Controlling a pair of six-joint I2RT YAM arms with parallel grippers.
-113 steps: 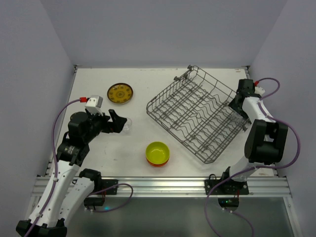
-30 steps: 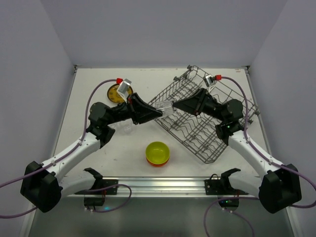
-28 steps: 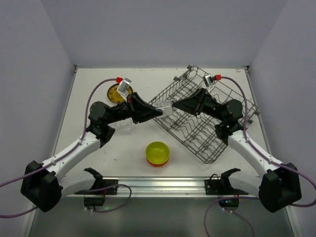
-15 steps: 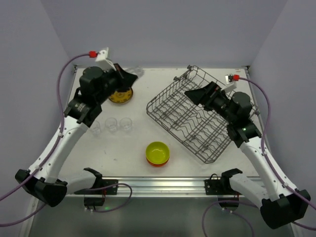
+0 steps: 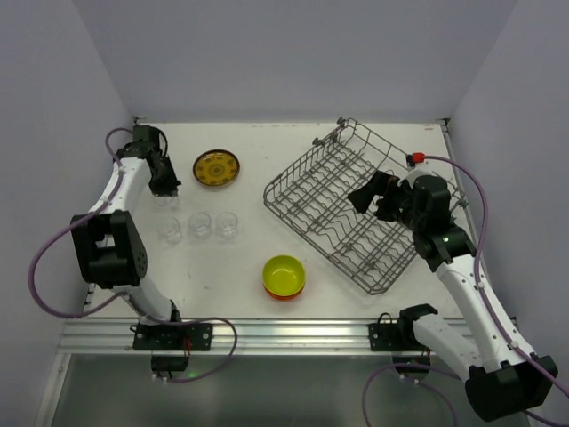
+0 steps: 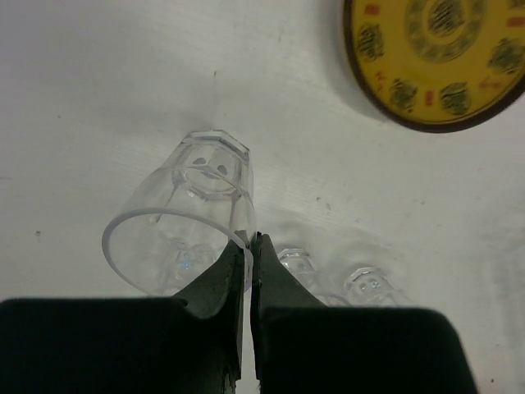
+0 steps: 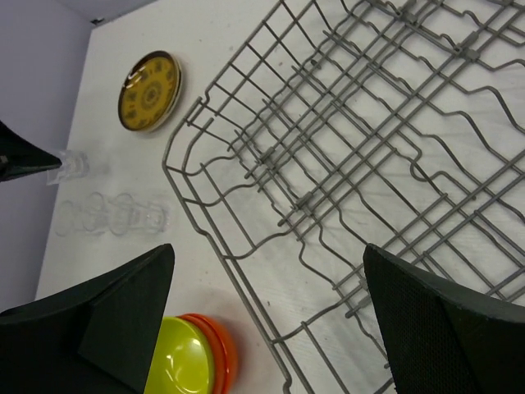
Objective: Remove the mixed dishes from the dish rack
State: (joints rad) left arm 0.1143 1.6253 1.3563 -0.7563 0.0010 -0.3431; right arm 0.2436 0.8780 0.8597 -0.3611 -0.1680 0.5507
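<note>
Pressed almost together, the left gripper pinches the thin wall of a small clear faceted glass right at its rim. The glass stands mouth-up at the far-left of the white table, and its base looks to be down on the surface or very nearly so. Holding it by the rim seems to suit setting it upright and letting go without disturbing what is nearby. Just nearer the arm bases, three other clear glasses stand in a row, apart from each other and from the held one. Beside them, toward the back, lies the round brown-and-yellow patterned plate, flat on the table. So this corner appears to serve as the drop-off area.

Across the table, the right gripper hangs over the large grey wire dish rack with its fingers spread wide and nothing between them.

As for contents, the rack holds no dish in the overhead view or the right wrist view; only bare wavy dividers show. Every glass looks empty. Near the front edge, a yellow-green bowl sits nested inside a glossy orange bowl, with only the orange rim showing beneath it. By this layout, unloading looks close to finished once the held glass is released.
</note>
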